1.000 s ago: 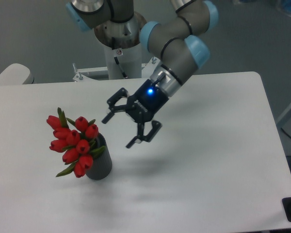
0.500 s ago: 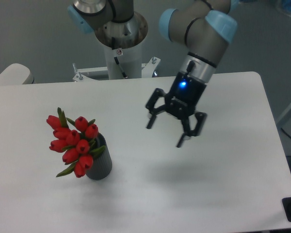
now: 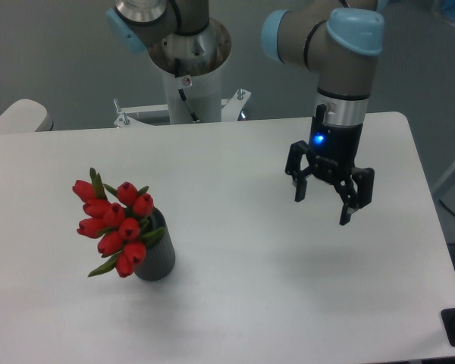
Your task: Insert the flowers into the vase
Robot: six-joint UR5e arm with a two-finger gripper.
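**Arm swings clear, flowers in the vase**

Since a second ago the gripper (image 3: 322, 205) has travelled from just beside the bunch to the right side of the table (image 3: 235, 303), now pointing down at a slant, well apart from everything. Its jaws stand spread wide and hold nothing. The flowers (image 3: 114, 222) sit in the vase (image 3: 158, 258) near the left front of the table, heads leaning out to the left over the rim. By the look of it, the insertion is done; only the arm's retreat seems left.
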